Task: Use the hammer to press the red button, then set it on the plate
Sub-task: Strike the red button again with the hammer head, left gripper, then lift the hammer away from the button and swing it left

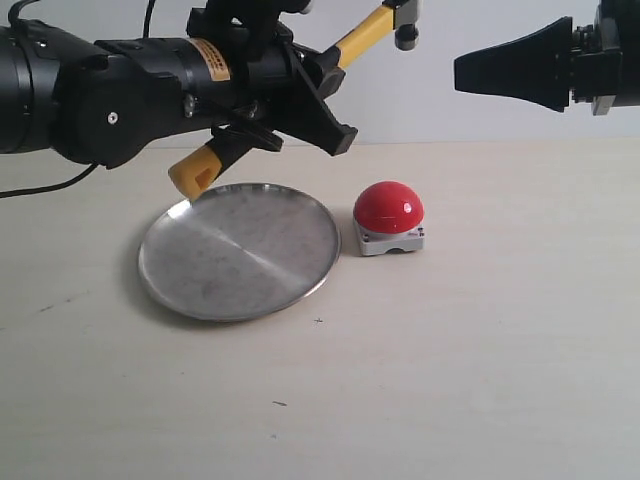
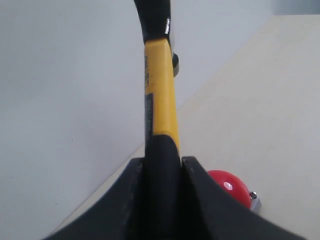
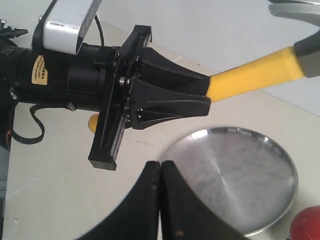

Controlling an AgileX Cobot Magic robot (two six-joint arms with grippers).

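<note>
My left gripper [image 1: 330,62] [image 2: 162,162] is shut on the black grip of the hammer [image 1: 365,35] [image 2: 161,100], which it holds in the air, tilted. The dark head points up and to the right, and the rounded yellow end [image 1: 195,175] hangs just above the far left rim of the plate [image 1: 240,250]. The red button [image 1: 388,207] sits on its grey base right of the plate, below the hammer head and apart from it. My right gripper [image 1: 462,70] [image 3: 160,165] is shut on nothing, high at the right. In the right wrist view it points across toward the plate [image 3: 235,175].
The pale tabletop [image 1: 450,380] stretches in front of and to the right of the button. A light wall [image 1: 500,120] stands behind the table. A black cable [image 1: 50,185] trails from the left arm at the far left.
</note>
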